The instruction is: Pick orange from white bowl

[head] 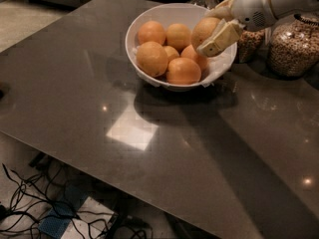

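Note:
The white bowl (144,21) stands at the back of the dark table and holds several oranges. My gripper (215,28) reaches in from the upper right over the bowl's right side. Its pale fingers (220,38) are shut on one orange (205,30), which sits just above the other oranges in the bowl. The largest loose orange (151,58) lies at the bowl's front left.
Two glass jars of grain stand right of the bowl, one (292,46) at the far right and one (250,45) partly behind my arm. The dark table (89,103) spreads to the front and left. Cables (45,208) lie on the floor below its front edge.

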Controlling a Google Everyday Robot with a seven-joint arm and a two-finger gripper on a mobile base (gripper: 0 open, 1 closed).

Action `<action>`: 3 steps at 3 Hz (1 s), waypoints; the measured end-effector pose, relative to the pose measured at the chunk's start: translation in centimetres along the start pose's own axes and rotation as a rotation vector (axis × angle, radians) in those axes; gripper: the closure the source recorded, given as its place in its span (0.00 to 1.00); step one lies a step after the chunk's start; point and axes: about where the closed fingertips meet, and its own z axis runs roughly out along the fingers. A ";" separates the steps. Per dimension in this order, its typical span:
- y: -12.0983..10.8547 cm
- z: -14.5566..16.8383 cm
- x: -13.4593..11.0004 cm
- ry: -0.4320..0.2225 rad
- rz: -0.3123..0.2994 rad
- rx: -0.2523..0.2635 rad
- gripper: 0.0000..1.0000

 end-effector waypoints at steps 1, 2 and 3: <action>1.4 0.0 -0.4 -0.067 0.033 0.039 1.00; 1.7 -0.8 -0.9 -0.115 0.050 0.093 1.00; 1.7 -0.8 -0.9 -0.115 0.050 0.092 1.00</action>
